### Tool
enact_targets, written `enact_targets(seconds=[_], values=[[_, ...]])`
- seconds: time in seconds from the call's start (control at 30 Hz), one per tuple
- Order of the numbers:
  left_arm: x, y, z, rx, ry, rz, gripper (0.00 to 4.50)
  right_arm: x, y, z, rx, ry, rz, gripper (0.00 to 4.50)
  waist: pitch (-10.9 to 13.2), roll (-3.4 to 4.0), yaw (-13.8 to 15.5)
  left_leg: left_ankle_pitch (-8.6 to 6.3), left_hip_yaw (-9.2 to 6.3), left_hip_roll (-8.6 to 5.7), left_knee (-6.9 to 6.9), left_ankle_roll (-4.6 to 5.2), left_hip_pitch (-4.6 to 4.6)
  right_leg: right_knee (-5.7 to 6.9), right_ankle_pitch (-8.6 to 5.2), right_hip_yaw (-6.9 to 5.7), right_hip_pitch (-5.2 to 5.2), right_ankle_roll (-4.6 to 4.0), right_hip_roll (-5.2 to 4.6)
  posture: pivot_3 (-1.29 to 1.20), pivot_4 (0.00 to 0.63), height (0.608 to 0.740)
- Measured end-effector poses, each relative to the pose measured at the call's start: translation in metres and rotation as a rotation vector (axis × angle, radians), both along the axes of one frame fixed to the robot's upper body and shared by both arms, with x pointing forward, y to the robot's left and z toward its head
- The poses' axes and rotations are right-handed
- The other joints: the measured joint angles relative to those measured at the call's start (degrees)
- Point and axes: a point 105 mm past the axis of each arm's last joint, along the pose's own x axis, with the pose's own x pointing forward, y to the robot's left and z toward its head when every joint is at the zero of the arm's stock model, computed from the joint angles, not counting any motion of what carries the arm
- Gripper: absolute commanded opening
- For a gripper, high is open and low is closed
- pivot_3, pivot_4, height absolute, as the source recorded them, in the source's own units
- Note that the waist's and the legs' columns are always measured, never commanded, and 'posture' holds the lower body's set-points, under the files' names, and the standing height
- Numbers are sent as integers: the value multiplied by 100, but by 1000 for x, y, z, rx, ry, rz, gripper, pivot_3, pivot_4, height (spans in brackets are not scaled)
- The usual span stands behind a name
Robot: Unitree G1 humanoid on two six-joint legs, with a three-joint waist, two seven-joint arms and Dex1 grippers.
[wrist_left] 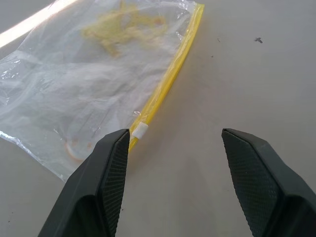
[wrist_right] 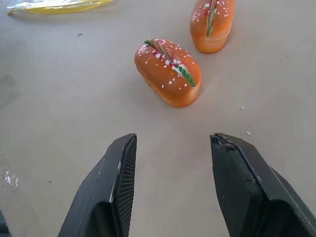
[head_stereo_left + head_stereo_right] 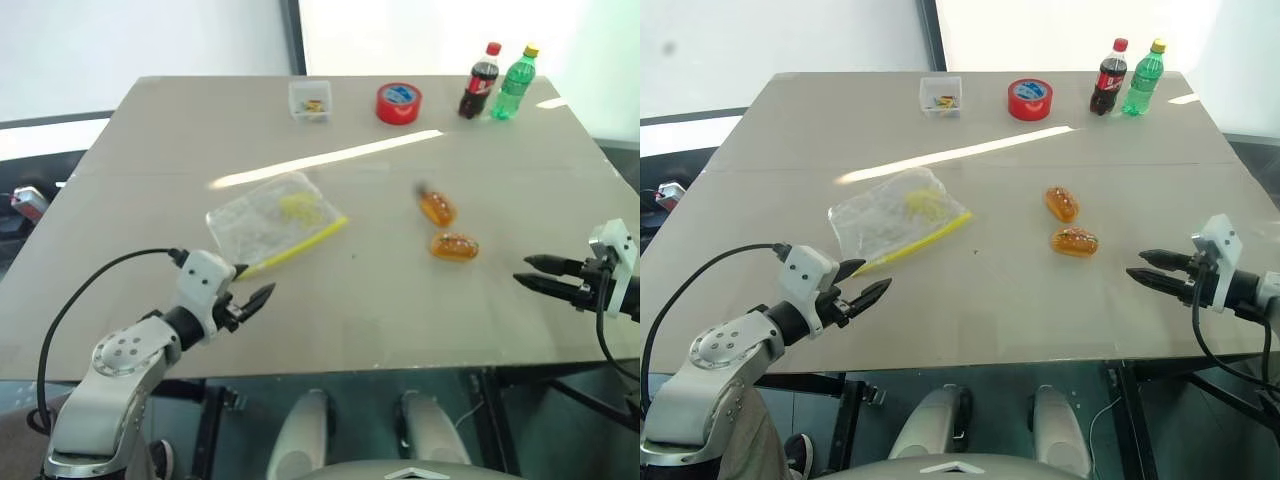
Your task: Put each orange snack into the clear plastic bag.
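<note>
Bare table [image 3: 360, 290] between bag [image 3: 272, 220] and snacks [image 3: 453, 245].

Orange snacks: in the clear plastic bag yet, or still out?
Out. Both orange snacks lie on the bare table, apart from the clear plastic bag.

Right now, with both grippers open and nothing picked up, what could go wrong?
The clear plastic bag lies flat; its yellow zip edge looks closed, so the left gripper may fail to open it. The two orange snacks sit close together; the right gripper might nudge one while grasping the other.
</note>
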Motion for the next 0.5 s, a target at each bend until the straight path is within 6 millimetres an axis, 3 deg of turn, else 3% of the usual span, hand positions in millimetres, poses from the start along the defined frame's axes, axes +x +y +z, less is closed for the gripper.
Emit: enact_targets(seconds=[0.5], values=[[1,-4,4,-22,-9,-25,3148,0,0,0,-10,-24,3,2398,0,0,0,0,0,0,0,0,0,0,0,0,0,0,0,0,150,740]])
